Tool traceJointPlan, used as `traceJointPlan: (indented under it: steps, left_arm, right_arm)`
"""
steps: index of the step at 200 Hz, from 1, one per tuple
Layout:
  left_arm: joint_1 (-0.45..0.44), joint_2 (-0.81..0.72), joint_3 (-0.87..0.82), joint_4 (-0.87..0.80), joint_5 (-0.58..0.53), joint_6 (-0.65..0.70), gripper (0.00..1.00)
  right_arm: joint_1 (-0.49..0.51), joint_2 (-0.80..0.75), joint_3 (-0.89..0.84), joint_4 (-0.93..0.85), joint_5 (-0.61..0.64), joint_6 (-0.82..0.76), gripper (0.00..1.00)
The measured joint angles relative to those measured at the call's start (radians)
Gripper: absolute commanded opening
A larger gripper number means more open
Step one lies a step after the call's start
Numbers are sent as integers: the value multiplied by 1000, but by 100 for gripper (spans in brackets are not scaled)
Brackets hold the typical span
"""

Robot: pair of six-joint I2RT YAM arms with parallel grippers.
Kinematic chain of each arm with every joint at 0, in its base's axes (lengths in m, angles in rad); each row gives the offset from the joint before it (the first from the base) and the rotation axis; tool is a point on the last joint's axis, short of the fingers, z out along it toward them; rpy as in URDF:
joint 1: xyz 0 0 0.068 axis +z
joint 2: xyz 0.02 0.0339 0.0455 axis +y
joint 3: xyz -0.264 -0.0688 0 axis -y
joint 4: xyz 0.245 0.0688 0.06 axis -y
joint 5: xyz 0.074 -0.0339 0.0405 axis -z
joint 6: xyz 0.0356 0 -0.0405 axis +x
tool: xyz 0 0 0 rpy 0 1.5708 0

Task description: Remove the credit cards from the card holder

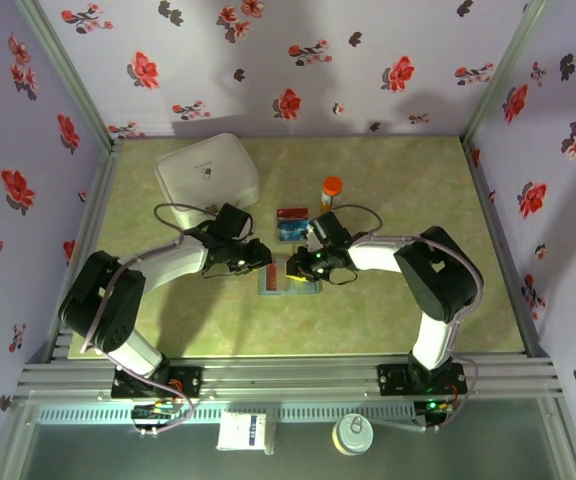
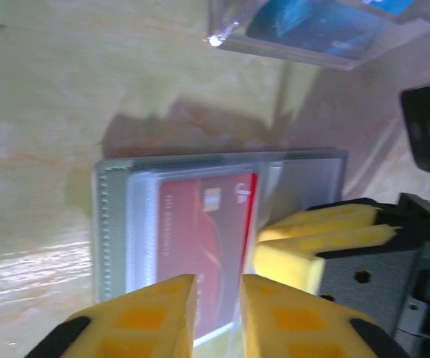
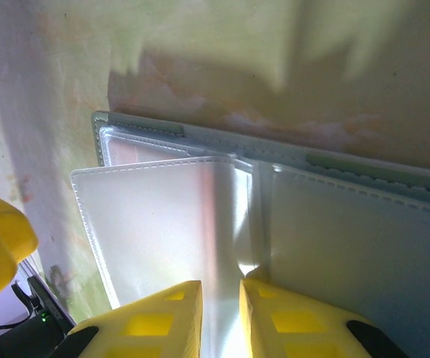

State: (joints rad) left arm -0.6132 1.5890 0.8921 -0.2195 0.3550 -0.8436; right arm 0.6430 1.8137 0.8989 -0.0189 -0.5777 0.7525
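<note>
A: Left gripper first. Open or closed?

B: Fingers nearly together with a narrow slit between them, held above the pocketed red card. The pads don't bite it yet.

A: Right one?

B: Right gripper is part open at the card holder, at its clear flap. The flap runs straight in between the fingers and looks lifted off the panel beneath. In the left wrist view its yellow fingers sit just beside the red card's far edge.

A: Where's the holder?

B: Open and flat on the table, right between the 2 grippers.

A: Progress?

B: 2 cards are out. The loose red card and the blue-teal card lie just beyond the holder, toward the orange-capped bottle. The left wrist view puts the blue one inside the clear plastic box.

A: What's left?

B: At least 1: the pocketed red card, sitting mostly inside its clear sleeve. The sleeves in the right wrist view look empty. Any pockets underneath are hidden, so no count there.

A: So?

B: My call is past halfway. The step in hand is drawing that red card out while the right arm stays at the holder. It's not out yet.
</note>
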Motion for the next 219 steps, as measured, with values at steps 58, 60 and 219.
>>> traceJointPlan:
  steps: [58, 60, 219]
  left_arm:
    - [-24, 62, -1, 79, 57, -41, 25]
    - [-25, 64, -1, 80, 57, -41, 25]
    - [-67, 118, -13, 116, 80, -89, 14]
  right_arm:
    - [-2, 0, -7, 12, -3, 0, 22]
    - [-2, 0, -7, 13, -3, 0, 22]
    - [-4, -19, -35, 52, -12, 26, 24]
